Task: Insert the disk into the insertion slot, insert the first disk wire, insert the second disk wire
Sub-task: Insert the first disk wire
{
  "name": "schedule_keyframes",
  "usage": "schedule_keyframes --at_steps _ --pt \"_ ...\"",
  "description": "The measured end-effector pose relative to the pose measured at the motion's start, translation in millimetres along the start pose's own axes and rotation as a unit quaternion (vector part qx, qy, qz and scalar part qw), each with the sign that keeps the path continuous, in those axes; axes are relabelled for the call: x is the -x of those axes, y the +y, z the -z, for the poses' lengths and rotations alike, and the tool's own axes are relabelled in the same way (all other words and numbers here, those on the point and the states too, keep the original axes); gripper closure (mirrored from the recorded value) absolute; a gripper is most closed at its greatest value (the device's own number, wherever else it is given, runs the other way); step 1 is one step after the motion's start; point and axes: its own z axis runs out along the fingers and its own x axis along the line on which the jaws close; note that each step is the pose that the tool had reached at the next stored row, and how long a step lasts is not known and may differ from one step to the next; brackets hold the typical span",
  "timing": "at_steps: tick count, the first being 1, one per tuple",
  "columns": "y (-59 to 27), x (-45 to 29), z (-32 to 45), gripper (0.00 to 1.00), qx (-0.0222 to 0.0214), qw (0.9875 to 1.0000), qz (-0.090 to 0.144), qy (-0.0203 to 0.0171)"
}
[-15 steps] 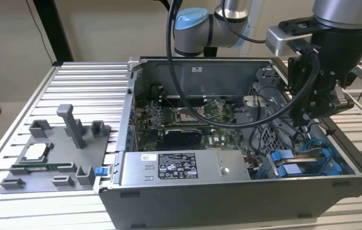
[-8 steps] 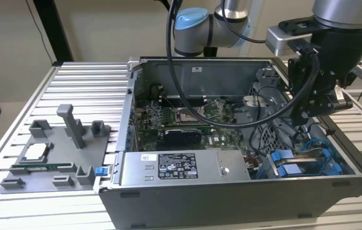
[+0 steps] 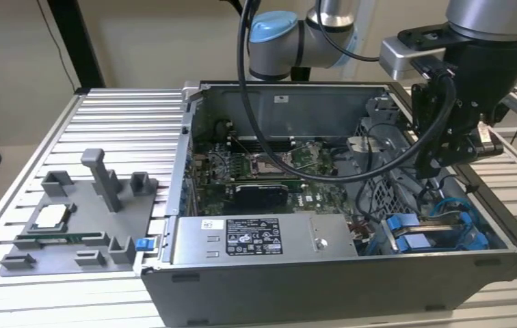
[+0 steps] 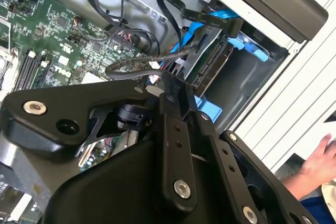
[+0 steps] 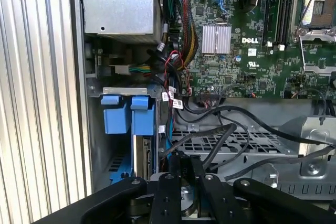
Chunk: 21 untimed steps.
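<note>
Two things worry me here. The robot's hand (image 3: 436, 160) hangs inside the open computer case (image 3: 332, 287), right above the case's corner drive bay (image 5: 105, 145). It's buried in loose black wires (image 5: 226, 129), and I can't tell whether it's clamped on one or just sitting against them. Any pull or twist from there could snag a wire and yank it off the motherboard (image 3: 268, 167). I'd also guess a plug going in crooked would jam against the disk's port instead of seating. On top of that, a person's arm (image 4: 307, 174) is just outside the case by that same corner, too close for my taste. As for what's in what: the case sits on the slatted tabletop (image 3: 122, 123) and holds the motherboard, the grey power-supply box (image 3: 249, 239) along its front wall, and the bay. Outside the case, a grey fixture tray (image 3: 21, 260) carries a small square chip (image 3: 48, 215) and a thin green stick (image 3: 62, 238). The bay holds the disk (image 5: 143, 153), on edge in its blue carrier (image 5: 128, 114), apparently slid home.
</note>
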Motion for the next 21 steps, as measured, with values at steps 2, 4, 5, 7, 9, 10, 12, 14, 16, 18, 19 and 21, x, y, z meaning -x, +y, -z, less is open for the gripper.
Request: schedule_keyframes --at_steps 2,4,5,7,9,10,12,14,16,18,19,21 --pt "0.0 -0.9 -0.1 1.00 0.0000 1.0000 0.000 0.0000" --pt "0.0 -2.2 -0.2 1.00 0.0000 1.0000 0.000 0.0000" --pt "-0.1 -2.9 -0.3 1.00 0.0000 1.0000 0.000 -0.0001" --pt "-0.4 -5.1 -0.5 1.00 0.0000 1.0000 0.000 -0.0001" --pt "-0.7 -7.7 -0.7 1.00 0.0001 1.0000 0.000 0.0000" --pt "-0.8 -8.8 -0.9 1.00 0.0001 1.0000 0.000 -0.0001" --pt "-1.3 -11.2 -1.2 1.00 0.0002 1.0000 0.000 -0.0001" --pt "-1.7 -13.7 -1.6 1.00 0.0002 1.0000 0.000 0.0000" --pt "-2.1 -16.2 -2.1 1.00 0.0003 1.0000 0.000 0.0000" --pt "-2.6 -18.7 -2.6 1.00 0.0004 1.0000 0.000 -0.0001" --pt "-2.8 -20.0 -2.8 1.00 0.0004 1.0000 0.000 -0.0001" --pt "-3.1 -22.0 -3.2 1.00 0.0004 1.0000 0.000 -0.0001"
